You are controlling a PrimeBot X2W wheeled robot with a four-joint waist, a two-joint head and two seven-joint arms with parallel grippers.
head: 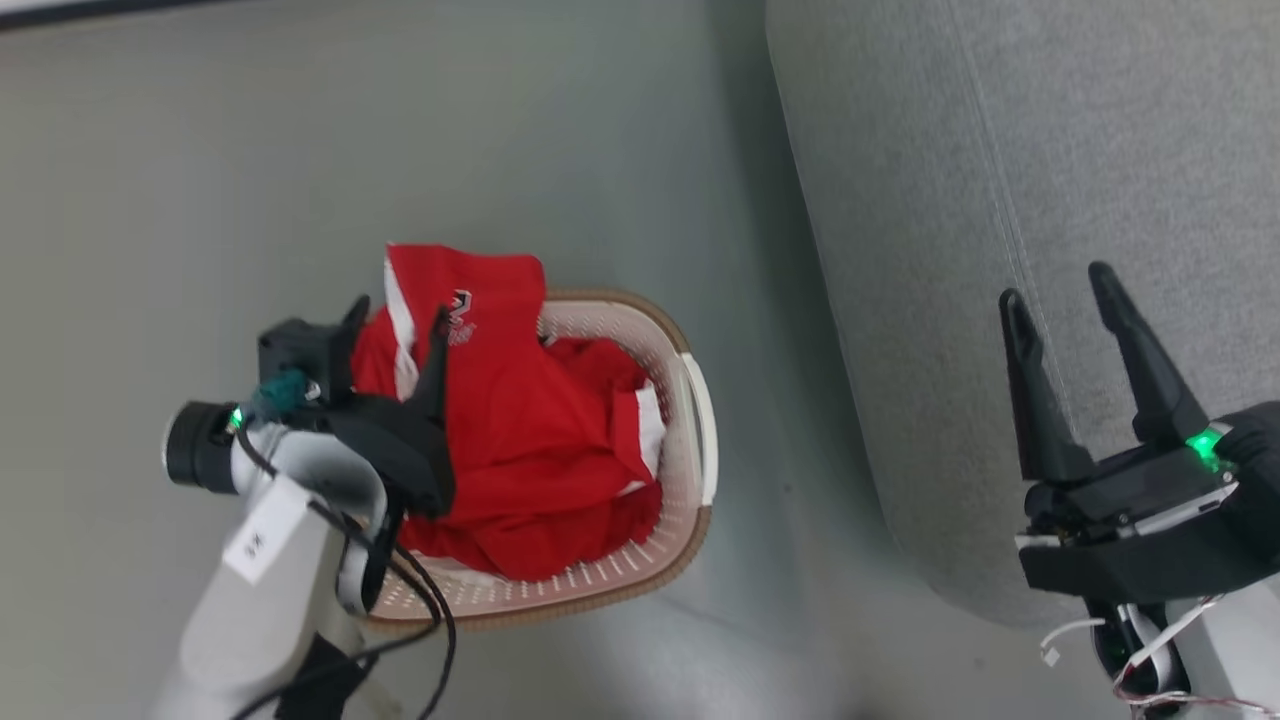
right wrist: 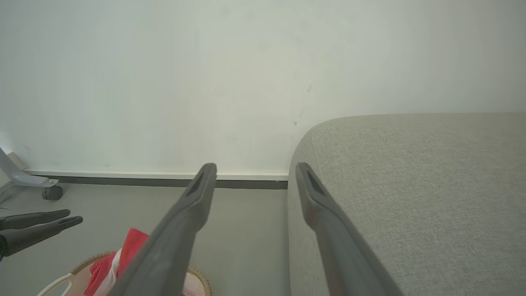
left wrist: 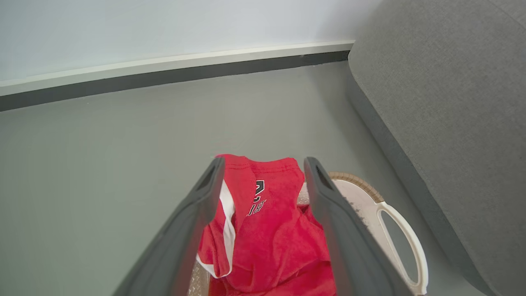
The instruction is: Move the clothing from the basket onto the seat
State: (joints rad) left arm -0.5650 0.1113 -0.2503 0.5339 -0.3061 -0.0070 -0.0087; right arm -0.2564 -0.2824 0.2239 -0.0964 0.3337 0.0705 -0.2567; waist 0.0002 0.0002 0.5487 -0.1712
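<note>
Red jerseys (head: pixel 540 450) heaped in laundry basket (head: pixel 700 420) on floor (head: pixel 200 150), ~7 o'clock in head view, one draped over basket's 11 o'clock edge. L gripper (head: pixel 400 306) above pile's 10 o'clock side, fingers spread, nothing pinched. R gripper (head: pixel 1055 282) at 4 o'clock over grey sofa (head: pixel 1000 150), fingers spread, empty

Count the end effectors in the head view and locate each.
2. The left end effector, open, above the clothing in the basket; the right end effector, open, by the sofa.
</note>
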